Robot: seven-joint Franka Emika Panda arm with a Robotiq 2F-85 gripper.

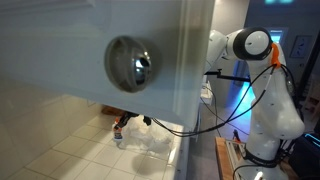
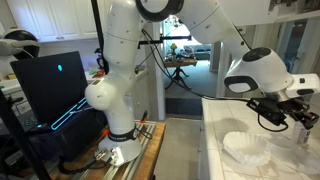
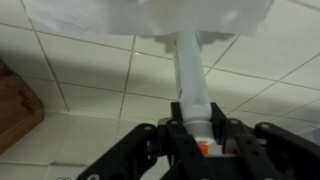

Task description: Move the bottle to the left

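In the wrist view a white bottle [image 3: 190, 80] with an orange cap lies between my gripper's [image 3: 195, 138] fingers, which are shut on its capped end. Its far end reaches under a crumpled white plastic sheet [image 3: 150, 20]. The bottle is over a white tiled counter [image 3: 80, 80]. In both exterior views the gripper [image 1: 122, 122] [image 2: 302, 118] is low over the counter, next to the white plastic [image 1: 152, 140] [image 2: 246, 148]. The bottle [image 1: 119, 138] shows under the fingers.
A wooden board [image 3: 14, 112] lies at the left edge of the wrist view. A large door with a metal knob [image 1: 132, 63] blocks most of an exterior view. A laptop [image 2: 45, 85] and a wooden stand [image 2: 135, 150] are beside the arm's base.
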